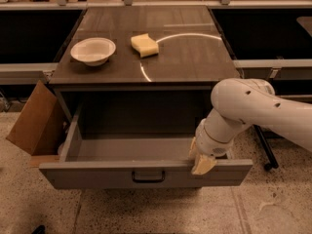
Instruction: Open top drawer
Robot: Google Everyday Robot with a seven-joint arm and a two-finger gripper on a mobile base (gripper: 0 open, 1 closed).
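Observation:
The top drawer stands pulled far out of the cabinet under the dark counter, and its grey inside shows bare. Its wide grey front faces me, with the small black loop handle at its centre. My gripper is at the top edge of the drawer front, right of the handle, at the end of my white arm that reaches in from the right. It touches the front's rim. The lower drawer is hidden beneath the pulled-out drawer.
A white bowl and a yellow sponge sit on the counter. An open cardboard box leans on the floor to the drawer's left. A black caster leg stands on the floor at the right.

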